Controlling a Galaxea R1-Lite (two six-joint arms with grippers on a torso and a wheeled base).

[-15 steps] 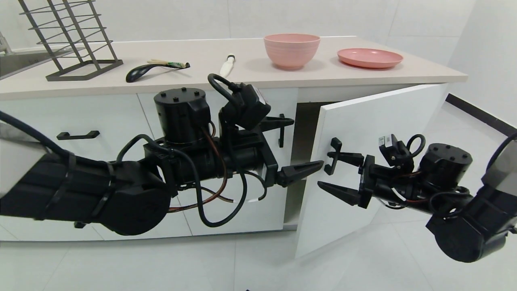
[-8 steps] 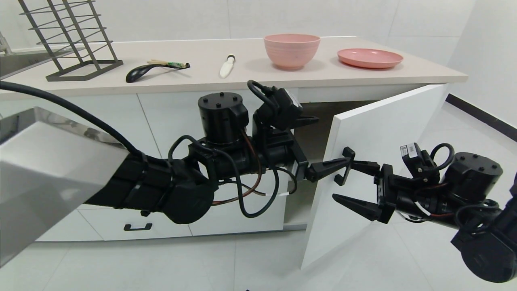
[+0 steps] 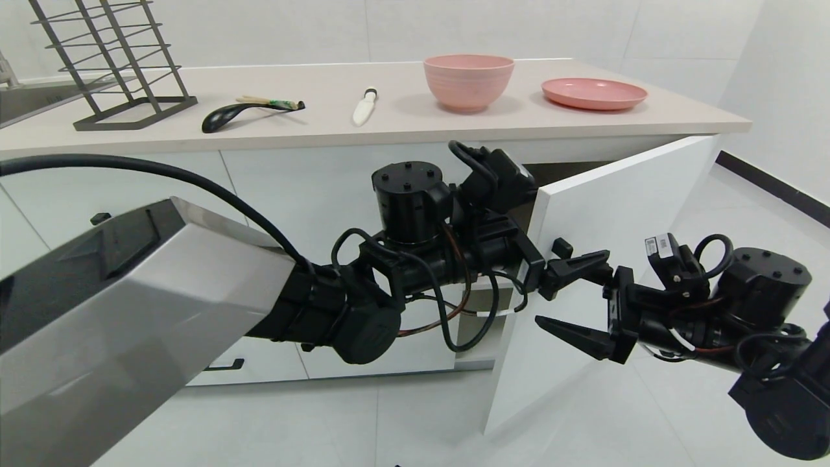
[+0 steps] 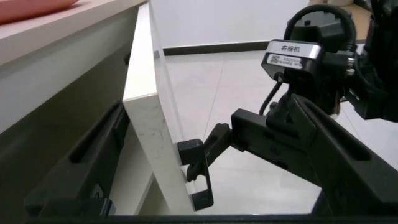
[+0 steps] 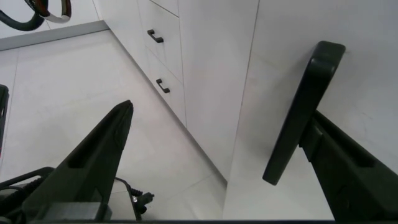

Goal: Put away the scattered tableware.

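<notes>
Straddling the cabinet door [image 4: 148, 146] edge: left fingers [image 4: 79, 163], spread.

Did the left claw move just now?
Yes. The left gripper moved to the robot's right, from below the pink bowl to the cabinet door's edge.

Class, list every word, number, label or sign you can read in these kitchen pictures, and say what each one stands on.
White sticker on the right arm's wrist camera: '右相机' ('right camera'), above a square code beside small print, too small to read reliably.
Pink bowl, pink plate, cabinet door: no print to be seen.
</notes>
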